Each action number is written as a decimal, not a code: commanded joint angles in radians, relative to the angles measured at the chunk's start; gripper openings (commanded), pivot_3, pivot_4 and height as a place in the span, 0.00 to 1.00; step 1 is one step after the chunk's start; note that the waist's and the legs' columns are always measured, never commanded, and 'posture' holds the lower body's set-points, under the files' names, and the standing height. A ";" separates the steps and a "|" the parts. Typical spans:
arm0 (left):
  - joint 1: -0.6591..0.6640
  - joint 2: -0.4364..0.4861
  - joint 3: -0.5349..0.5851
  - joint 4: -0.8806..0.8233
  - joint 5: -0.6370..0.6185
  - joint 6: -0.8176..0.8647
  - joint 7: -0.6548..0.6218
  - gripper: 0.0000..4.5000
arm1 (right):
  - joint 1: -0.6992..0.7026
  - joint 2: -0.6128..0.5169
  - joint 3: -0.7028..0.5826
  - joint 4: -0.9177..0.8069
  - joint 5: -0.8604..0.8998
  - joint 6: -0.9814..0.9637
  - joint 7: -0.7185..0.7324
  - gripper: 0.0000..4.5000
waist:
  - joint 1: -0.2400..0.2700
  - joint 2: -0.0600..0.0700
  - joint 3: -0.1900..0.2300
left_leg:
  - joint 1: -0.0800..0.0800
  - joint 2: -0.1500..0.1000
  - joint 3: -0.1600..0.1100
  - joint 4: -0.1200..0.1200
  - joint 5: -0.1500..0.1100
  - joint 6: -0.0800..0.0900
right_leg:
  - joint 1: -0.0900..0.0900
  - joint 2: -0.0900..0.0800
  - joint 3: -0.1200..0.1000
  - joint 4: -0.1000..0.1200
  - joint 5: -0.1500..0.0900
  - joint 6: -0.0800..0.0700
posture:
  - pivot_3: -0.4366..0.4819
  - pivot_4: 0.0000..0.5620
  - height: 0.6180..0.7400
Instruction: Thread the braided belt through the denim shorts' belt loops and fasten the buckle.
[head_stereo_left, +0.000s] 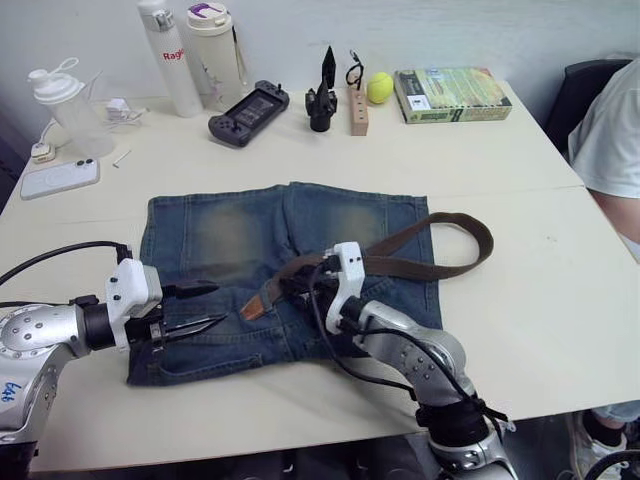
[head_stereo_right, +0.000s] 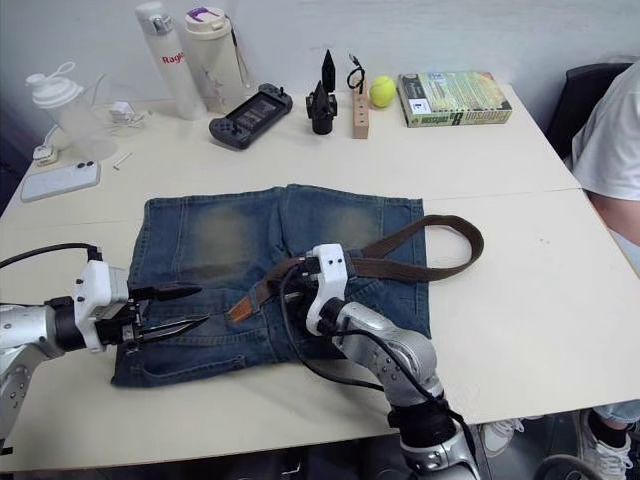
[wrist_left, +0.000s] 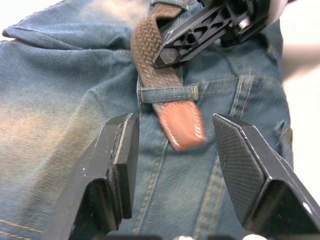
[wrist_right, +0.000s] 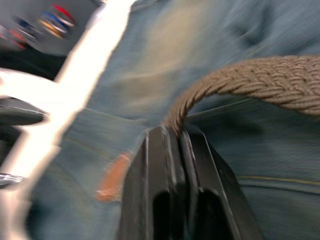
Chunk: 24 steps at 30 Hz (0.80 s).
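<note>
Belt (head_stereo_left: 420, 262), braided, dark brown, with a smooth tan leather tip (wrist_left: 183, 124); lies on the denim shorts (head_stereo_left: 225, 240) spread flat on the pale table (head_stereo_left: 560, 290), its far length looping off the shorts' right edge onto the tabletop and back. Tip end has passed under one belt loop (wrist_left: 167, 93) on the waistband and pokes out just beyond it. Right gripper (wrist_right: 172, 137) is closed on the braided part just behind that loop, the webbing arching up from between its fingers. Left gripper (wrist_left: 175, 150) hangs over the shorts with its fingers part open either side of the leather tip, touching nothing. Handling, as a judgement: the braid looks light, limp and rough-surfaced, so it should bunch if pushed and follow only when pulled; the leather tip looks stiffer and smoother, the natural place to pinch and draw it through. Denim looks soft and liable to ruck under drag. Buckle cannot be made out.
</note>
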<state>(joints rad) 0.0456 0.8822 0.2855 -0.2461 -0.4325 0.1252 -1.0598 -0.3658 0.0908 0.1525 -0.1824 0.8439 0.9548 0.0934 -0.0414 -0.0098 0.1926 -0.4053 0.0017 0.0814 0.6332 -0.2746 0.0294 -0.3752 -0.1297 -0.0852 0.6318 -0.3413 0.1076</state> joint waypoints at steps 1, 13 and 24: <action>-0.022 -0.022 -0.055 0.067 0.171 -0.306 -0.005 0.58 | -0.048 0.072 -0.129 0.147 0.145 0.123 -0.023 0.00 | -0.003 -0.003 -0.002 | 0.001 0.000 0.001 -0.001 0.000 0.000 | 0.000 0.000 0.000 0.000 0.000 0.000 | 0.48 0.27 1.00; -0.067 -0.050 -0.092 0.409 0.374 -1.075 0.080 0.58 | -0.174 0.107 -0.346 0.338 0.358 0.196 -0.177 0.00 | -0.011 -0.011 -0.009 | 0.002 0.000 0.001 -0.002 -0.001 0.002 | 0.000 -0.004 -0.001 0.001 0.000 -0.001 | 0.48 0.27 1.00; -0.171 -0.150 -0.119 0.489 0.579 -1.172 0.348 0.58 | -0.161 0.107 -0.309 0.320 0.377 0.184 -0.193 0.00 | -0.012 -0.011 -0.012 | 0.003 0.000 0.001 -0.001 -0.001 0.002 | -0.001 -0.004 -0.004 0.006 0.000 0.000 | 0.48 0.27 1.00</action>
<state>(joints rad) -0.1184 0.7379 0.1775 0.2542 0.1390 -1.0384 -0.7554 -0.5262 0.1512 -0.1612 0.1273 1.2279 1.1359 -0.0839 -0.0530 -0.0213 0.1807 -0.4028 0.0016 0.0826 0.6318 -0.2758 0.0313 -0.3759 -0.1343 -0.0906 0.6374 -0.3409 0.1073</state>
